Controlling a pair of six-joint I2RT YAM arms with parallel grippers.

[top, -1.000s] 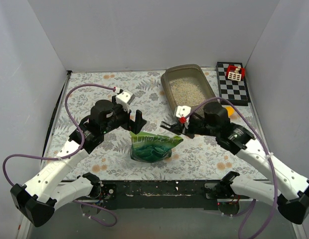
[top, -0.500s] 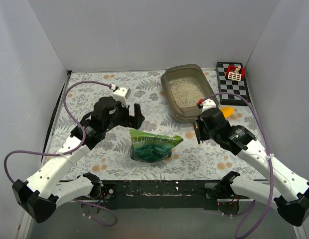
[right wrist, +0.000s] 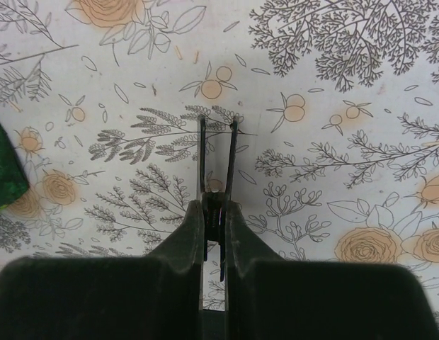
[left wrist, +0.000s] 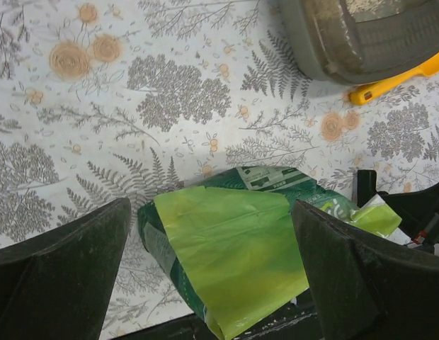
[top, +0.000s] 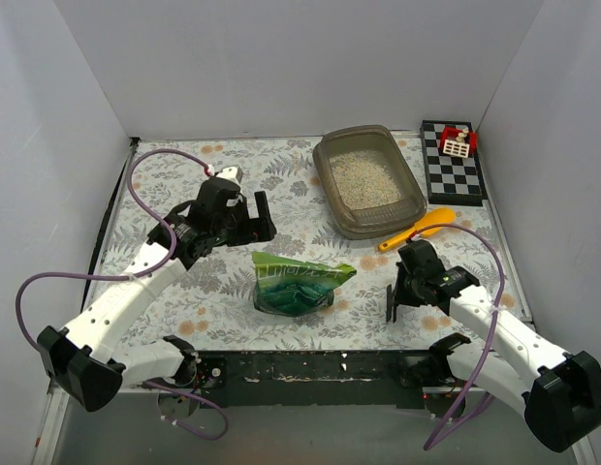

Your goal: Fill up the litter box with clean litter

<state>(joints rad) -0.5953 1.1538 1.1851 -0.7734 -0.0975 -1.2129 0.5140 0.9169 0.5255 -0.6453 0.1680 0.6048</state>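
The grey-brown litter box (top: pixel 407 206) stands at the back right, and its near corner shows in the left wrist view (left wrist: pixel 326 57). Pale clean litter (top: pixel 366 177) covers its floor. A crinkled green bag (top: pixel 299 283) lies at the front centre. My left gripper (top: pixel 260 217) hangs open behind and left of the bag, and the bag (left wrist: pixel 234 248) lies below and between its wide fingers (left wrist: pixel 64 262). My right gripper (top: pixel 393 301) is shut on a small pair of black snips, low over the mat right of the bag, its tips (right wrist: pixel 218 127) pointing at bare mat.
A yellow-orange scoop (top: pixel 417 230) lies just in front of the litter box, seen too in the left wrist view (left wrist: pixel 396 74). A checkered board (top: pixel 454 172) with a small red-and-white piece (top: pixel 458 142) sits at the back right. White walls close in three sides.
My right arm has pulled back from the bag's top edge toward the near right, uncovering the scoop. The left gripper has drawn a little away from the bag, still open.
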